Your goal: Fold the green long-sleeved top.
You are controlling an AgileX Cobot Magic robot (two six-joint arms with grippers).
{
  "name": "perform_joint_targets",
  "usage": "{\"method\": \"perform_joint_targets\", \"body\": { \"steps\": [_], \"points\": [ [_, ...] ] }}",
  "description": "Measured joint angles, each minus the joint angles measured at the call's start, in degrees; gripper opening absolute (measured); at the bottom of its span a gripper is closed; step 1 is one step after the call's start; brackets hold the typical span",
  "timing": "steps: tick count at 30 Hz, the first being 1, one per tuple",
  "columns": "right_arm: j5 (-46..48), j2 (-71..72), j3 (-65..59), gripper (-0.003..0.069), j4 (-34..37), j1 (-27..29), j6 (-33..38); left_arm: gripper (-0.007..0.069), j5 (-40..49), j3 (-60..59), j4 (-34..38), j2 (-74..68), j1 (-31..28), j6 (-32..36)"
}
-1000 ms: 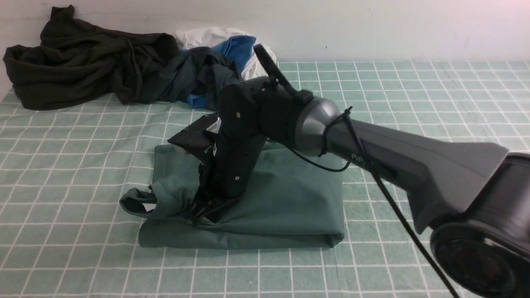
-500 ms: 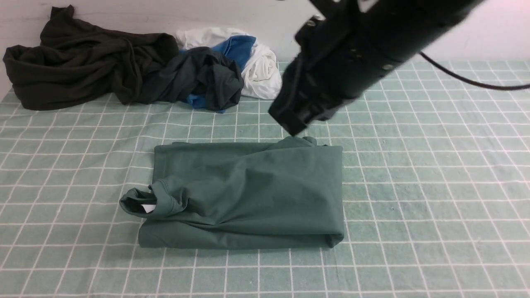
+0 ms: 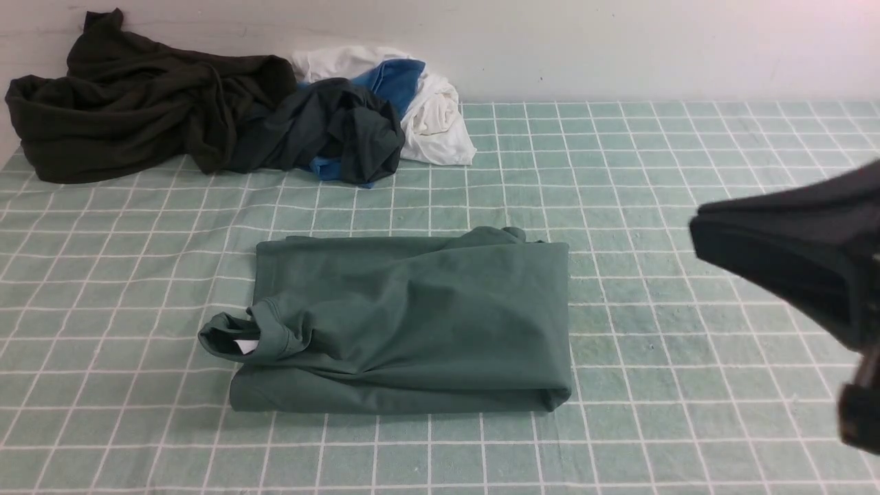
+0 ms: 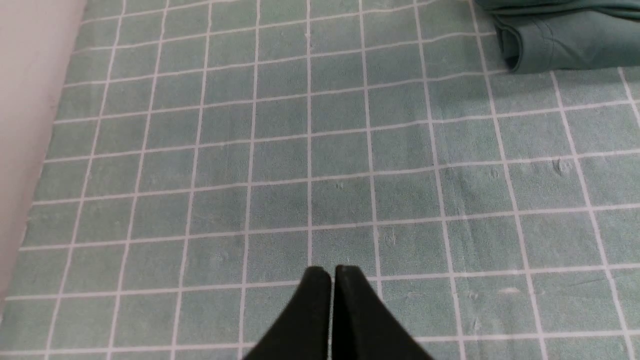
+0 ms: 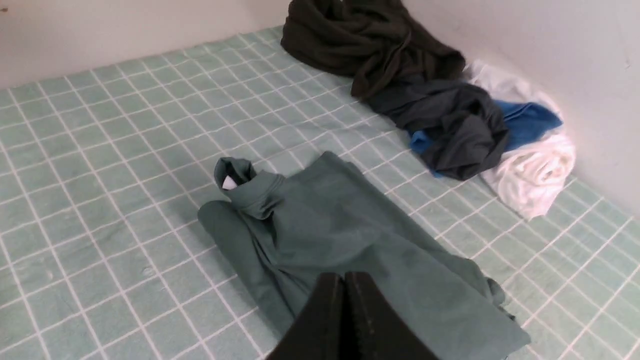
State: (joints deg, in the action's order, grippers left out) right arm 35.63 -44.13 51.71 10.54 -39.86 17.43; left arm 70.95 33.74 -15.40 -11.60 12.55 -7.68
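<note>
The green long-sleeved top (image 3: 412,323) lies folded into a rough rectangle in the middle of the checked tablecloth. Its ribbed neck (image 3: 237,337) bulges out at the left edge. Nothing touches it. My right arm (image 3: 790,258) shows as a dark blur at the right edge, well clear of the top. In the right wrist view my right gripper (image 5: 344,276) is shut and empty, held above the top (image 5: 350,220). My left gripper (image 4: 332,270) is shut and empty over bare cloth, with a corner of the top (image 4: 565,40) far off.
At the back left lie a dark olive-black garment (image 3: 137,103), a slate-grey one with blue (image 3: 330,130) and a white one (image 3: 433,117), against the wall. The tablecloth's side edge (image 4: 30,150) shows in the left wrist view.
My right arm has lifted off the top's left part, swung up and away to the right edge. The top has stayed put in its folded shape.
</note>
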Motion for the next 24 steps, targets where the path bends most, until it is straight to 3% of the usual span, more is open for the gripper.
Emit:
{"method": "perform_joint_targets", "body": {
  "steps": [4, 7, 13, 16, 19, 24],
  "points": [
    [-6.45, 6.96, -5.03, -0.0014, -2.46, 0.0, -4.73, -0.0004, 0.0, 0.0, 0.0, 0.0, 0.0, 0.0],
    [-12.44, 13.62, -11.2, -0.0014, -8.83, 0.0, -11.87, -0.0004, 0.0, 0.0, 0.0, 0.0, 0.0, 0.0],
    [-14.66, 24.51, -22.89, -0.0014, -26.31, 1.14, -33.48, -0.0004, 0.0, 0.0, 0.0, 0.0, 0.0, 0.0],
    [-13.55, 29.41, -28.04, -0.0014, -31.7, 3.89, -42.29, -0.0004, 0.0, 0.0, 0.0, 0.0, 0.0, 0.0],
    [-10.96, 35.71, -32.97, -0.0014, -31.34, 9.81, -46.96, -0.0004, 0.0, 0.0, -0.05, 0.0, 0.0, 0.0],
    [-11.66, 43.79, -38.03, -0.0014, -25.87, 19.19, -43.19, -0.0004, 0.0, 0.0, -0.05, 0.04, 0.0, 0.0]
  ]
}}
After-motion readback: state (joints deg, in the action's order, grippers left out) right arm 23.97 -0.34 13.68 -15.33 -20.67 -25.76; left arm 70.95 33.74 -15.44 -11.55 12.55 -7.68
